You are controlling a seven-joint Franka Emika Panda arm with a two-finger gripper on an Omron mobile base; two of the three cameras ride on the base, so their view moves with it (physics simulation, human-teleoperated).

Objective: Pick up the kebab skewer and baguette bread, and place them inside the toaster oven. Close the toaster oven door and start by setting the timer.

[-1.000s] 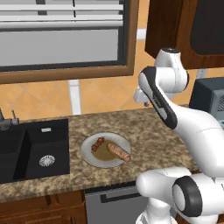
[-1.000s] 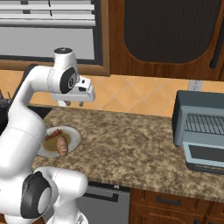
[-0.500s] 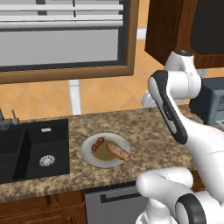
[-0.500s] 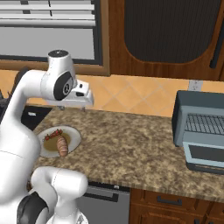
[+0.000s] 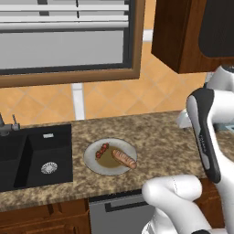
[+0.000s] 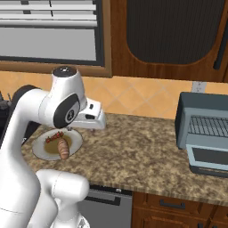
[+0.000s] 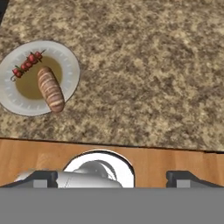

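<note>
A grey plate (image 7: 68, 59) on the speckled counter carries the kebab skewer (image 7: 27, 63) with its red chunks and, next to it, the tan baguette bread (image 7: 50, 94). Both also lie on the plate (image 5: 93, 163) as skewer (image 5: 102, 151) and baguette (image 5: 124, 158). My gripper (image 7: 113, 177) hovers over the counter to the right of the plate, open and empty, its fingertips (image 7: 43, 177) far apart. From the right it hangs just past the plate (image 6: 75, 141). The toaster oven (image 6: 200, 113) stands at the far right with its door (image 6: 209, 159) folded down and the wire rack showing.
A black sink (image 5: 32, 157) with a faucet lies left of the plate. A window runs above the counter, and a dark wooden cabinet (image 6: 169, 35) hangs over the toaster oven. Bare granite counter (image 6: 142, 151) stretches between plate and oven.
The jaws have gone from about half open to wide open. The hand has dropped lower over the counter beside the plate, and the arm has swung right. Plate, skewer and baguette are unmoved.
</note>
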